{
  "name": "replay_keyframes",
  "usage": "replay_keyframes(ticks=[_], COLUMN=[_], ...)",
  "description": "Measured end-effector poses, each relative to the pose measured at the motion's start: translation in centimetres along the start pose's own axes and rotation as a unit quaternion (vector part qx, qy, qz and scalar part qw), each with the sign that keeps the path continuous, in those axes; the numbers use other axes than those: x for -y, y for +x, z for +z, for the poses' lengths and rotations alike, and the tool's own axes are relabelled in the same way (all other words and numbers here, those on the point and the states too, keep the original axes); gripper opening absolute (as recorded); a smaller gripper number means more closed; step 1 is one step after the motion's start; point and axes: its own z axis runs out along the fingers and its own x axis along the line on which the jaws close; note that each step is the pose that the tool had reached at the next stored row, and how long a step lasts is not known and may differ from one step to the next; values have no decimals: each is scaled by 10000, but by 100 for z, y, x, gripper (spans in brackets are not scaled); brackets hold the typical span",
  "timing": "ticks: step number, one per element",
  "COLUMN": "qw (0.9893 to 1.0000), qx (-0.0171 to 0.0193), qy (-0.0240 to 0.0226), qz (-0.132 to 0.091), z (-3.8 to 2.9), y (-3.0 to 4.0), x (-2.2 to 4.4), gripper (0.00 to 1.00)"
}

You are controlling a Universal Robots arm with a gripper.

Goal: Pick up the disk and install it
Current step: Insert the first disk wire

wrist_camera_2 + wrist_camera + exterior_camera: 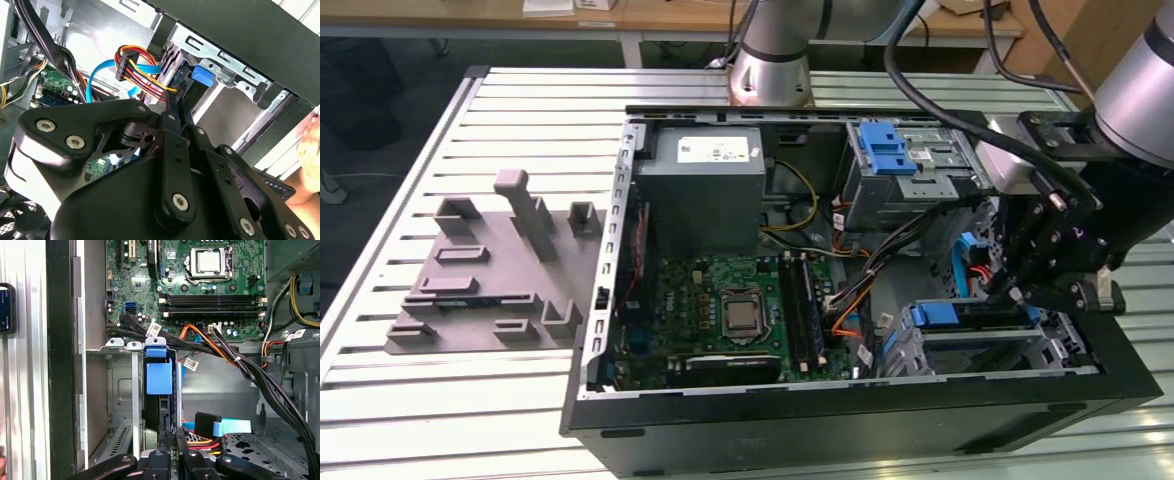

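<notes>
Where its bay sits, tool (1023, 292) above disk (159, 378).

Robotics lab, slatted alu bench (427, 400), open PC case (854, 420), desks behind

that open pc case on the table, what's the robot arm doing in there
The arm has reached into the open computer case, with its gripper hanging over the drive cage at the exterior view's right, near the case's front corner. In the first wrist view the gripper sits right above a blue-framed disk standing edge-on in a cage slot. Whether it grips the disk can't be told. The motherboard and the grey power supply lie untouched.
</notes>
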Motion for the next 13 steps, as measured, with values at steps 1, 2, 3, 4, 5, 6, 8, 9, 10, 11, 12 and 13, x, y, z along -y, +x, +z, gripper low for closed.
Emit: replay_keyframes(ticks=[1,2,3,4,5,6,8,9,10,11,12,13], qw=[10000,10000,10000,10000,10000,10000,10000,10000,10000,10000,10000,10000], qx=[-1,0,0,-1,-1,-1,-1,-1,0,0,1,3], qy=[0,0,0,0,0,0,0,0,0,0,0,0], qz=[1,1,2,2,2,2,2,2,2,2,2,2], z=[1,4,6,8,10,11,13,13,14,13,11,10], y=[3,5,7,9,10,11,12,12,12,12,12,12], x=[0,0,0,0,1,0,0,0,0,0,0,0], gripper=[16,16,16,16,16,16,16,16,16,16,16,16])
